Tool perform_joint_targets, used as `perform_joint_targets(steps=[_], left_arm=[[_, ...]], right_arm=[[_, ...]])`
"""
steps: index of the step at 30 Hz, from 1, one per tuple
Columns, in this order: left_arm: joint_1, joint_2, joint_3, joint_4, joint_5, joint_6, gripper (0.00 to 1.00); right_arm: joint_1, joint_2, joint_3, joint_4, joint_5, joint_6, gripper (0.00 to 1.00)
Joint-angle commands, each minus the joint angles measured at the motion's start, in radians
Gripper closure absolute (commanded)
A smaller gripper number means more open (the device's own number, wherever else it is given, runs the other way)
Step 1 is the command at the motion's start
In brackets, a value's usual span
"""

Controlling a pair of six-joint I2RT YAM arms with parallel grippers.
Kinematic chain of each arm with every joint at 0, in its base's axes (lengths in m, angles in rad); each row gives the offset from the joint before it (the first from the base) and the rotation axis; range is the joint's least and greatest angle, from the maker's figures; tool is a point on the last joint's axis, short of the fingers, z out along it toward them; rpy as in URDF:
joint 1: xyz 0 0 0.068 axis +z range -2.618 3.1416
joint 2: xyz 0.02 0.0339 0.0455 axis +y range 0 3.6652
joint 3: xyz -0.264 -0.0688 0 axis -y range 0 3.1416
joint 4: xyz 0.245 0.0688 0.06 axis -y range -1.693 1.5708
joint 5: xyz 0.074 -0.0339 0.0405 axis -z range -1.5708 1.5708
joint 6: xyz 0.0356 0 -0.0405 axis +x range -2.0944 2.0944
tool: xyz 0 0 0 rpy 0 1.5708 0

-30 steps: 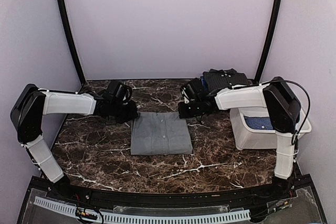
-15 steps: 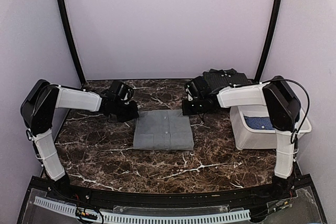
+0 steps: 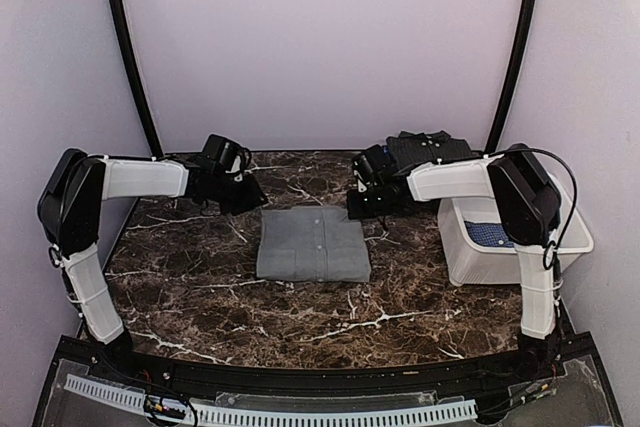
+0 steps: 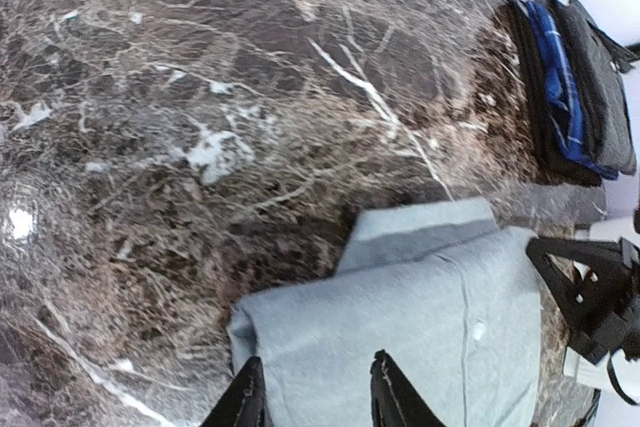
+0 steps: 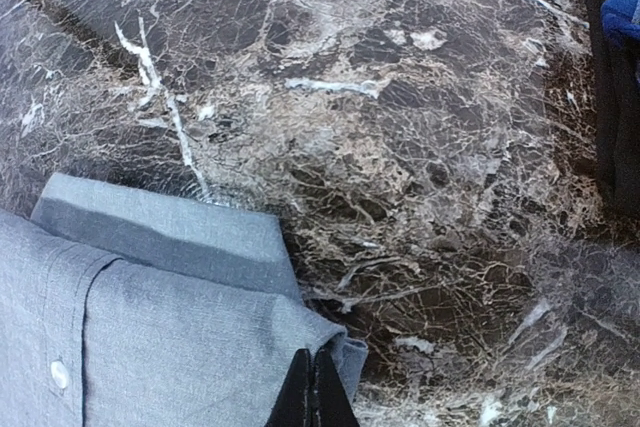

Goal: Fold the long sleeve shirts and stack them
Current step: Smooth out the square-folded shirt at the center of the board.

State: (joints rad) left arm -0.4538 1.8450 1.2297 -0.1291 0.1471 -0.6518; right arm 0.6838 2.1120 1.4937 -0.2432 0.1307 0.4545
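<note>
Dark brown marble table point(image 3: 200, 287) with white veins spreads under both my arms, and the mid-grey button-front cloth shirt point(image 3: 313, 247) lies folded into a neat rectangle at its middle. My left gripper point(image 4: 320, 402) hangs over the shirt's far left corner, fingers spread and the cloth free beneath them. My right gripper point(image 5: 315, 389) is pinched tight on the far right corner. Folding looks done, so I judge stacking is the step in hand. The next move calls for moving my left gripper nearer, over the shirt's middle, then carrying the shirt flat onto the pile of dark folded shirts point(image 3: 430, 152) at the far right. A blue dotted shirt point(image 3: 497, 234) lies in the white plastic tub point(image 3: 465, 252).
</note>
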Motion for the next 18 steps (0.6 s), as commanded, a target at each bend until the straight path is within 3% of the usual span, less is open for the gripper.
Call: perform_joint_targets(steps=[1,8,18], left_arm=[[-0.076,-0.141,-0.04,-0.049,0.145,0.028,0.67],[-0.212,-0.212,-0.152,0.021,0.361,0.031,0.73],[-0.235,-0.063,-0.216,0.055,0.35,0.059,0.78]], right_arm=[[-0.016,0.03,0.033,-0.021,0.009,0.025,1.0],[-0.018,0.054,0.05,-0.025,0.012,0.049,1.0],[-0.026,0.076,0.076,-0.044,0.033,0.065,1.0]])
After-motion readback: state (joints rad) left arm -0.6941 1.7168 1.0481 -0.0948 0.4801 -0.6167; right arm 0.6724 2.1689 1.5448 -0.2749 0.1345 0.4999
